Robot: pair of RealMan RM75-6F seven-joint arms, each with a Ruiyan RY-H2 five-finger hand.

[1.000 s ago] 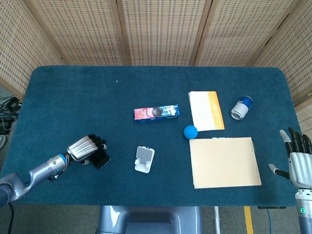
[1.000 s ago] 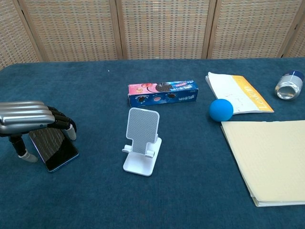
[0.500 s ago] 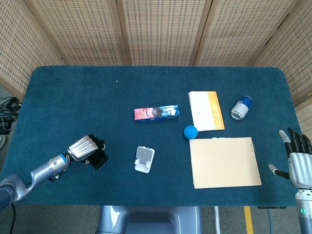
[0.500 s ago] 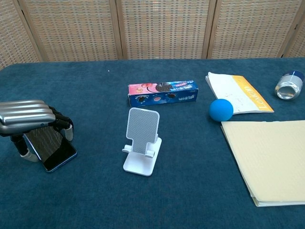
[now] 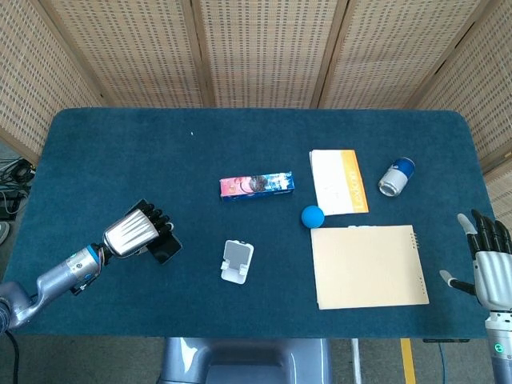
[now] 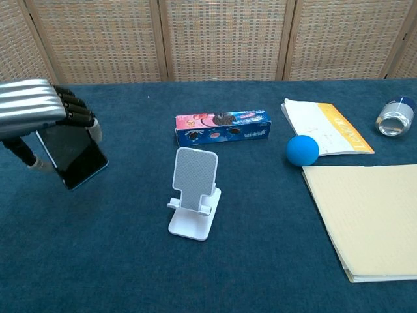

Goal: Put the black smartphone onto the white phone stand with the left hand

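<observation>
Chest view: left hand (image 6: pixel 29 111) fingers (image 6: pixel 75 112) clasp the black smartphone (image 6: pixel 77 157), which hangs beneath them.

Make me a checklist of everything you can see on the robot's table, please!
Surface: blue table, cloth-covered.
Job's things: phone held off the table in the left hand; white stand upright, nothing on it.
Clutter: snack box, blue ball, booklet, can on its side, notepad.
Hands: left hand grips the phone; right hand open at the table's edge.
Cables: some on the floor beside the table.
Surroundings: woven screens behind.
</observation>
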